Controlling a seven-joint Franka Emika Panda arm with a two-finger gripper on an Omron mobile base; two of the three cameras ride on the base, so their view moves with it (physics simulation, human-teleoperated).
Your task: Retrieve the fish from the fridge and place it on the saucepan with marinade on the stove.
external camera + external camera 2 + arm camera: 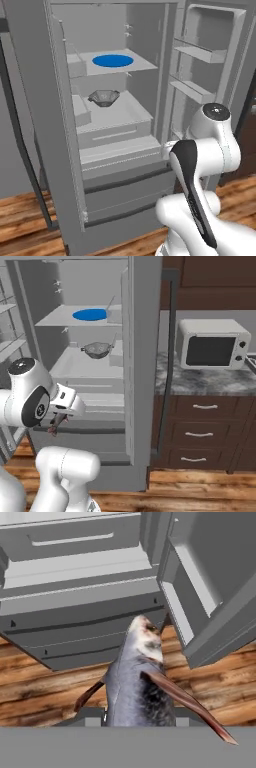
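Observation:
The grey-brown fish [138,677] hangs in my gripper [140,718], which is shut on it; its reddish fins stick out to both sides. From the right base view the gripper [61,417] sits low in front of the open fridge [142,356], with the fish [53,429] dangling beneath it, outside the shelves. In the left base view my own arm hides the hand, and the fridge [35,100] stands open. The saucepan with marinade and the stove are out of view.
A blue plate [112,60] lies on the upper shelf and a grey faceted bowl [104,97] on the shelf below. The right fridge door [210,55] is swung open beside my arm. A microwave [212,343] stands on the marble counter [200,383] over wooden drawers.

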